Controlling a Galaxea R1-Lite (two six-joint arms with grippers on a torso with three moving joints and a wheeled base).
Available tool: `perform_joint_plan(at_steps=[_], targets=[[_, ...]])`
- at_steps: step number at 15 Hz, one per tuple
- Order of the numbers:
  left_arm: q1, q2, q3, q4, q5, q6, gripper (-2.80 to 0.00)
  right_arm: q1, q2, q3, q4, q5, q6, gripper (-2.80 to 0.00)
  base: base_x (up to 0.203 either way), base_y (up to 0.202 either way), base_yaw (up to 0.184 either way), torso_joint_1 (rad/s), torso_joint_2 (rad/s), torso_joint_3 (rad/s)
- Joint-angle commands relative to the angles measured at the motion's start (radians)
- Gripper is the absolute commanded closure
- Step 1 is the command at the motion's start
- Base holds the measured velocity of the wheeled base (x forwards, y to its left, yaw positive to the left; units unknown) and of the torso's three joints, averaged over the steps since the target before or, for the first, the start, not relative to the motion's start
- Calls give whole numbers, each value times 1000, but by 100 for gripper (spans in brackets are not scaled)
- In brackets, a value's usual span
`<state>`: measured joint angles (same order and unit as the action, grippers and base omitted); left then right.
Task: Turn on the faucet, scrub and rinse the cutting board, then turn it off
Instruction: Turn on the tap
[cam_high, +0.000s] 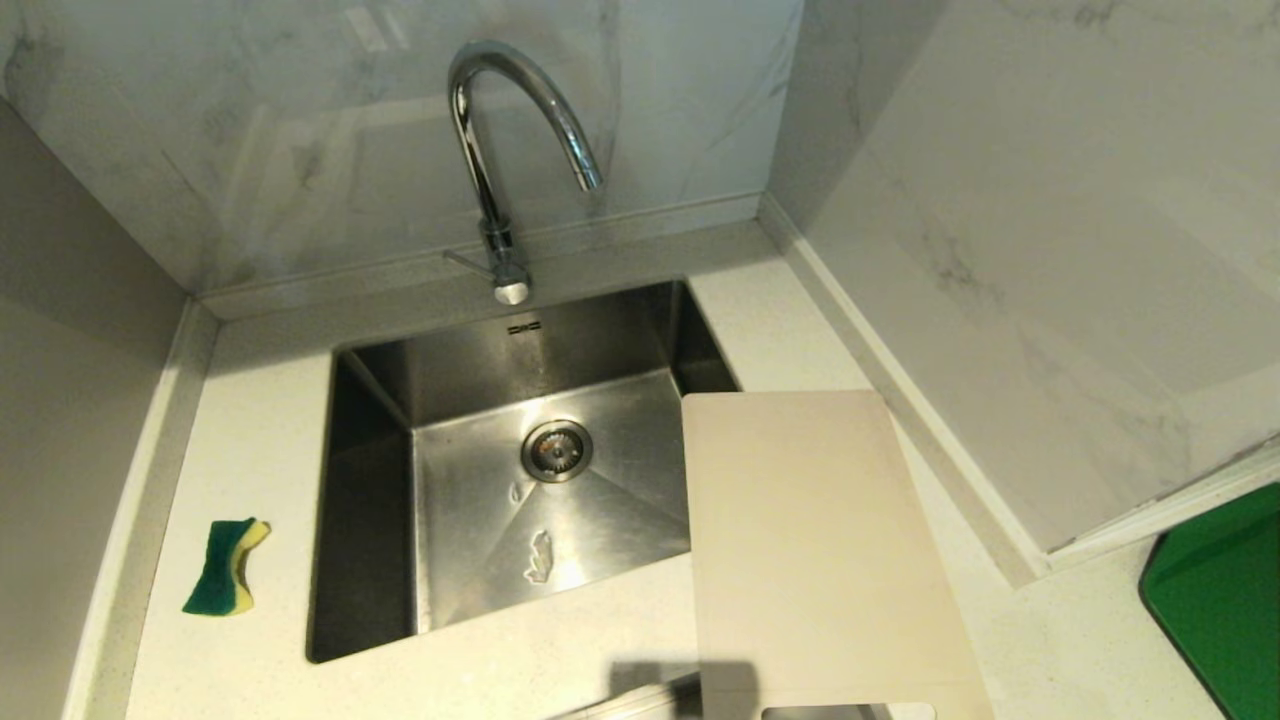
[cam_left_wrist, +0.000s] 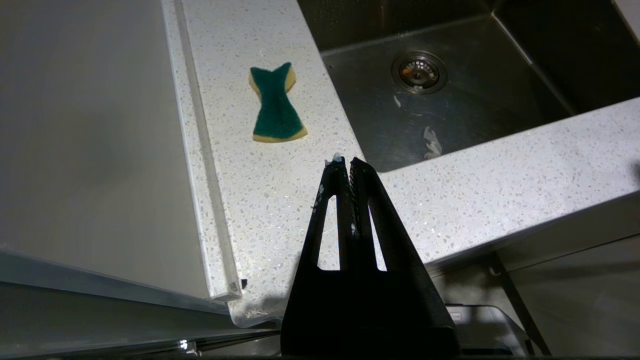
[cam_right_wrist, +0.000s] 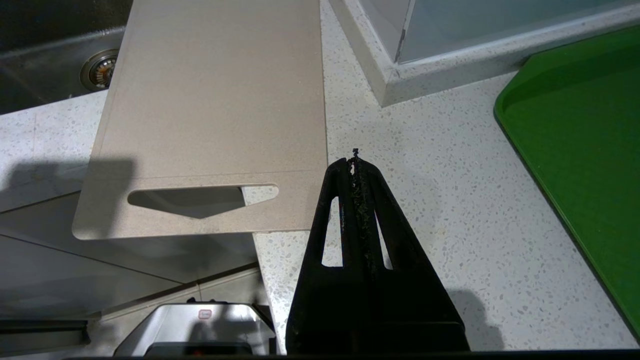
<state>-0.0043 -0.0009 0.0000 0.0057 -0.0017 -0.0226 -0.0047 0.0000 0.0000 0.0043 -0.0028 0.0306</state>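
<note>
The left gripper (cam_left_wrist: 347, 161) is seen with its fingers pressed together, nothing pinched between them; it is held above the front edge of the countertop (cam_left_wrist: 260, 200), touching nothing, with the green-and-yellow sponge (cam_left_wrist: 276, 105) lying apart from it on the counter strip left of the sink (cam_left_wrist: 450, 120). The right gripper (cam_right_wrist: 356, 162) is likewise closed and empty, held above the counter just beside the handle end of the cutting board (cam_right_wrist: 215, 100) without contact. The cutting board (cam_high: 810, 540) is laid flat along the right edge of the sink (cam_high: 370, 500), its far left corner jutting over the basin and its handle slot overhanging the counter's front edge. The faucet (cam_high: 500, 150) is mounted at the sink's back edge; no water is seen running. A green tray (cam_right_wrist: 580, 150) is set at the counter's right end.
</note>
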Motion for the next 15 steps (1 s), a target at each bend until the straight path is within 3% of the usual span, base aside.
perform_joint_plan(at_steps=[1, 6, 8, 15], targets=[[0, 1, 0, 0, 0, 0, 0, 0, 2, 0, 0, 0, 0, 0, 0, 0, 0, 0, 0, 0], [2, 3, -42, 11, 5, 46, 0, 0, 2, 0, 0, 0, 0, 0, 0, 0, 0, 0, 0, 0], [3, 52, -135, 51, 7, 55, 0, 0, 2, 0, 0, 0, 0, 0, 0, 0, 0, 0, 0, 0], [1, 481, -583, 79, 6, 54, 0, 0, 0, 0, -4, 1, -13, 0, 0, 0, 0, 0, 0, 0]])
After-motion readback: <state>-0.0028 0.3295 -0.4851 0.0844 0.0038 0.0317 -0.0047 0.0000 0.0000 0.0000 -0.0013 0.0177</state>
